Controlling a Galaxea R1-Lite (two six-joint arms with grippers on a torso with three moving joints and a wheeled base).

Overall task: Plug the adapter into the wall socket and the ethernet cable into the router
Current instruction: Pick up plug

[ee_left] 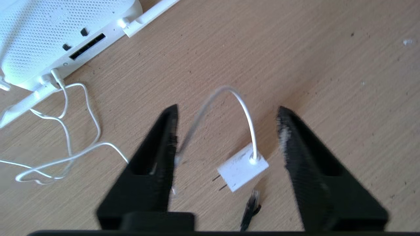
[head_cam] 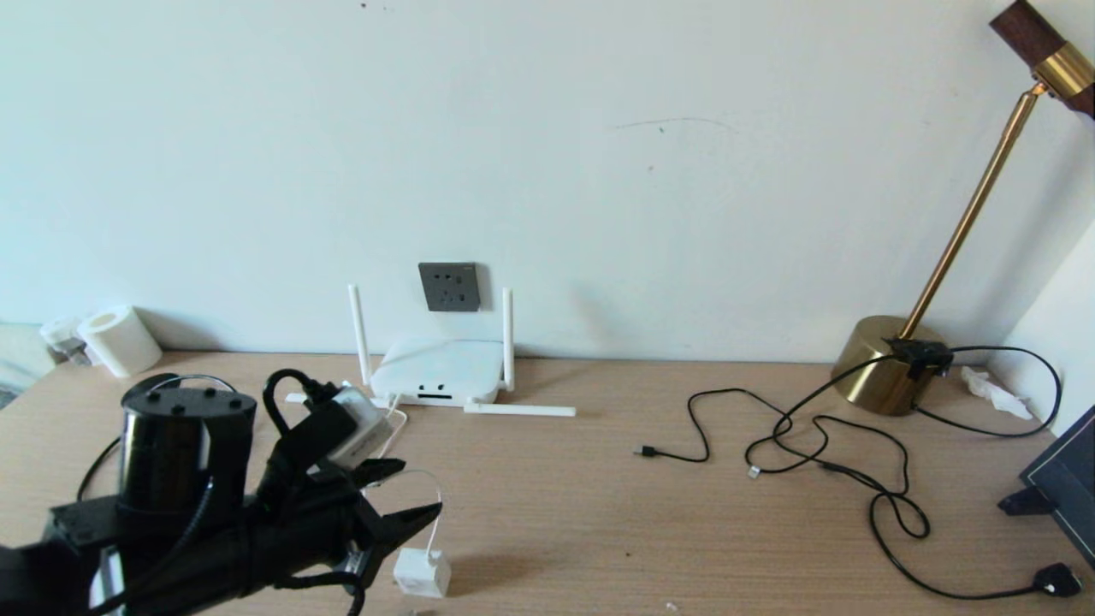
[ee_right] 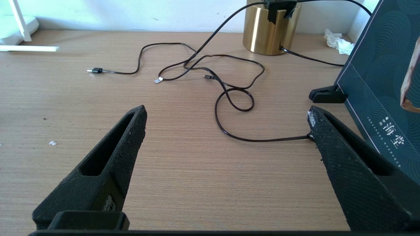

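Adapter (ee_left: 242,169) lies flat on desk (ee_left: 328,65), prongs pointing left.

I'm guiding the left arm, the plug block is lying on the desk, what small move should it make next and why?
Probably lower the left gripper and close on the adapter. Its jaws stand open with nothing held, the adapter lies flat on the desk between them, and the wall socket is empty.
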